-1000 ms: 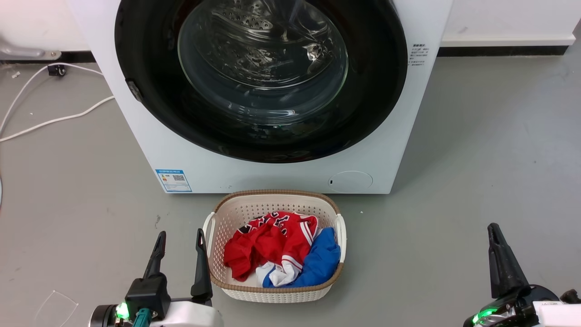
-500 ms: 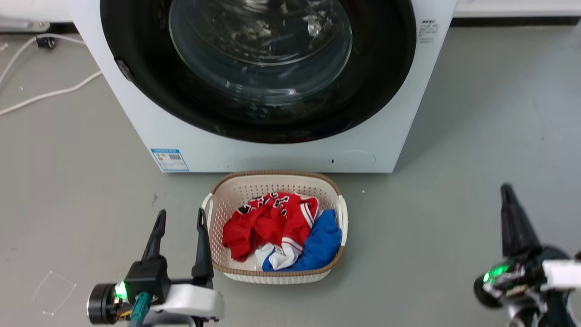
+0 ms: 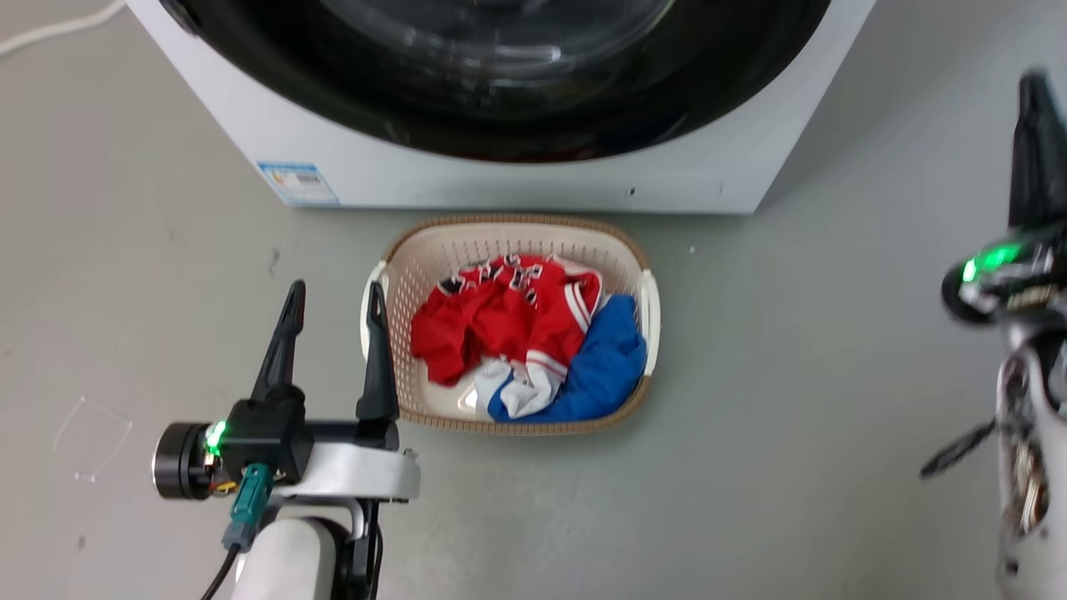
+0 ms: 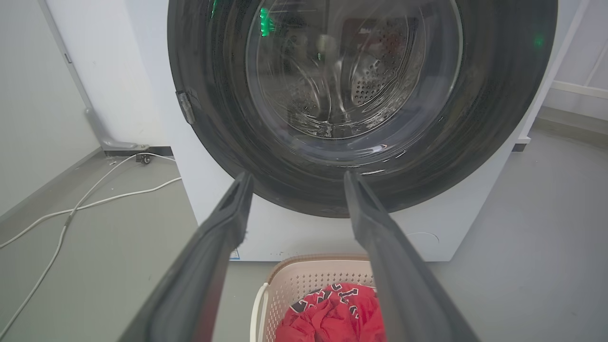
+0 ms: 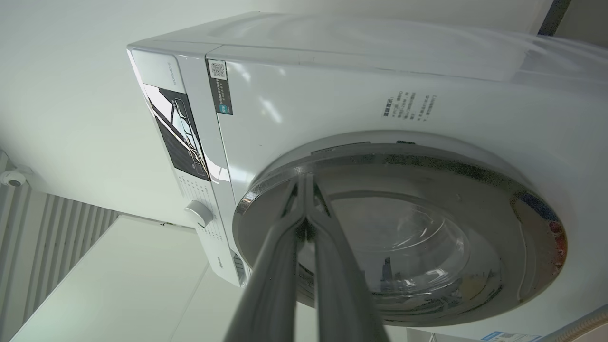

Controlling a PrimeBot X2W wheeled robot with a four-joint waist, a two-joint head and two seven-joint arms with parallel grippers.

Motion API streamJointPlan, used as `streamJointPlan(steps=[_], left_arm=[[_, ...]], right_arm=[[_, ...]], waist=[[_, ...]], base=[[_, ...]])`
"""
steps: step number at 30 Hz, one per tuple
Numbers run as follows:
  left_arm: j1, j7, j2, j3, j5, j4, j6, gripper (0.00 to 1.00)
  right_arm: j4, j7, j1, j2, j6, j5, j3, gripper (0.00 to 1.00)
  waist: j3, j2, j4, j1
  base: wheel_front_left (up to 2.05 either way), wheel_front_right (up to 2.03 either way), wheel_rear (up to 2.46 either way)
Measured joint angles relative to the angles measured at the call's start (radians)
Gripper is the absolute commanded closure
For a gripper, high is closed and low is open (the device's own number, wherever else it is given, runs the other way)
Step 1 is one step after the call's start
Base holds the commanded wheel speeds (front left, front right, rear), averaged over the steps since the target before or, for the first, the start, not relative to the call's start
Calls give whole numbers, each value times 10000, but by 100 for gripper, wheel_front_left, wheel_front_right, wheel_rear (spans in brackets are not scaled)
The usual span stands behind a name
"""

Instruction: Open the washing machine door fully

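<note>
Door (image 4: pixel 498 95) closed | right tool (image 5: pixel 305 179) raised, fingers pressed together | left tool (image 4: pixel 297 175) spread wide

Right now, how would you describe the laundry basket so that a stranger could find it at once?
Find the white washing machine with its round black-rimmed door. On the grey floor directly before it stands a cream plastic basket with perforated walls and a brown rim. It sets itself apart by the clothes inside: a red garment and a blue one.
</note>
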Motion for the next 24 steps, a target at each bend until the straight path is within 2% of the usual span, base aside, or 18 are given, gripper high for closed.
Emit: streamJointPlan(steps=[5, 12, 19, 24], left_arm=[[-451, 0, -4, -119, -29, -65, -31, 0], [-954, 0, 0, -291, -123, -182, -73, 0], [-1302, 0, 0, -360, -136, -322, -77, 0], [-1380, 0, 0, -454, -209, -364, -33, 0]], right_arm=[[886, 81, -1658, -433, 0, -491, 159, 100], [2815, 280, -3848, -1645, 0, -813, -8, 100], [3870, 1285, -5389, -2307, 0, -922, 470, 100], [4437, 2134, -6172, -2537, 0, -1026, 982, 100]], waist=[[793, 0, 134, 1], [1670, 0, 540, 1], [2409, 0, 966, 1], [2811, 0, 1142, 1]], base=[[0, 0, 0], [0, 0, 0], [0, 0, 0], [0, 0, 0]])
